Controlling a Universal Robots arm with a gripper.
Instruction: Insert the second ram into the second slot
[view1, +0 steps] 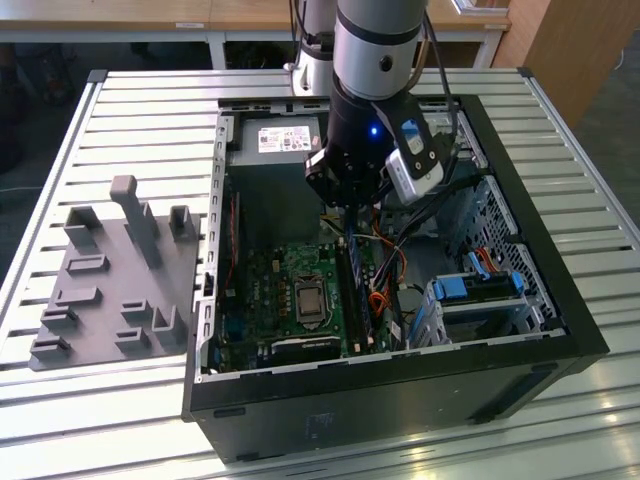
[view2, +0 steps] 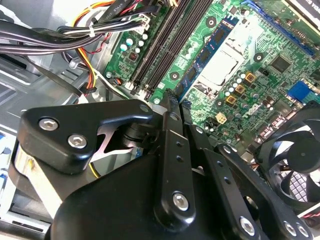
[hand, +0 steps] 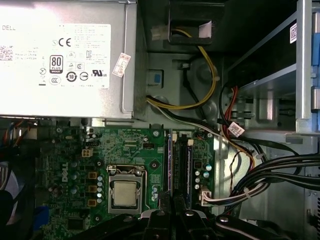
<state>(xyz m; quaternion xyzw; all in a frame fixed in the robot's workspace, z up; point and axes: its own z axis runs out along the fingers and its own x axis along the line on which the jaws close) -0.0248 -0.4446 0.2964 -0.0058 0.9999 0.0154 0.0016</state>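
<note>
One stick in play: second ram (hand: 169, 160) on edge in the slot row beside the CPU socket (hand: 125, 192), claw (hand: 171, 197) at its end.
Claw is pinched almost together, apparently clamped on the board's end nearest the power supply (hand: 30, 75). The long axis runs straight from the claw away from that supply, parallel to the empty black slots (hand: 182, 165) just beside it. Seating depth can't be judged. Supply carries a white rating label (hand: 85, 55) with compliance marks. Tower (view1: 540, 232) lies open on the slatted desk (view1: 130, 110).
</note>
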